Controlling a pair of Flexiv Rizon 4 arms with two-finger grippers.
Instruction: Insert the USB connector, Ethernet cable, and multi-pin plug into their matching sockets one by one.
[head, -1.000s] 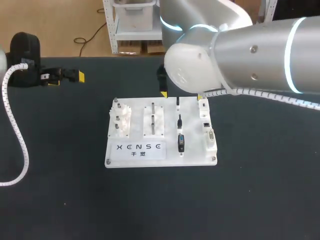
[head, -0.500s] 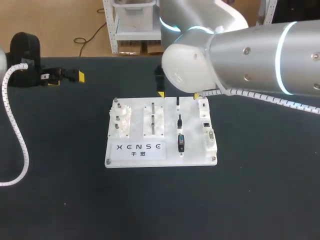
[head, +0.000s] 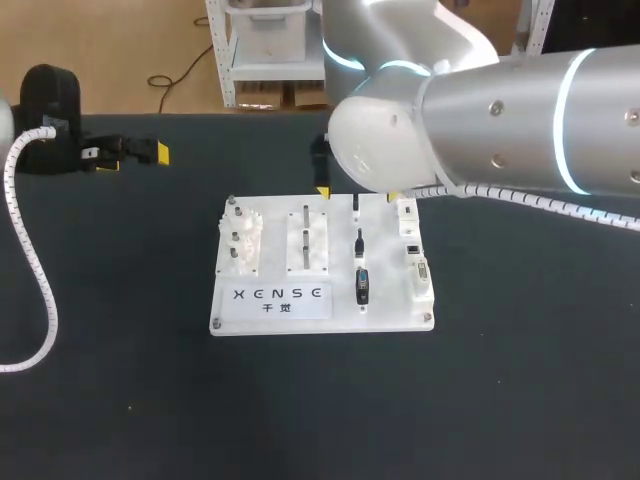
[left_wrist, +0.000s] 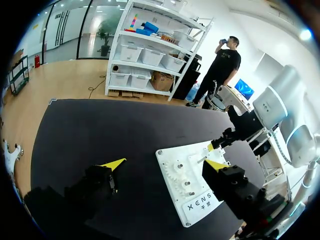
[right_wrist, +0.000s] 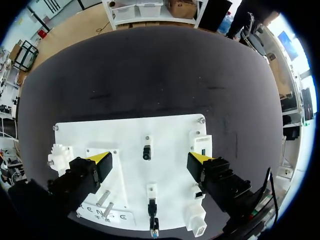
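L jaws, R jaws released, empty. R jaws over board (head: 275, 262); 3 plugs (head: 362, 287) on it.

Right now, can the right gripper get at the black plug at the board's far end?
Probably yes: the right gripper hangs open over the plug, with nothing between them.

Crowded above the far edge of the white board (head: 385, 305) by the bulky right arm (head: 480, 110), with the right gripper (right_wrist: 150, 158) spread wide over the board's far middle. Raised on the board: gear posts (head: 240, 240) at its left end, a socket block (head: 415, 265) along its right edge, black plugs (head: 362, 285) between. Open room over dark table (head: 320, 400) nearer than the board and right of it. Well left of the board, a white coiled cable (head: 40, 290) and the left gripper (left_wrist: 165, 164), fingers apart.
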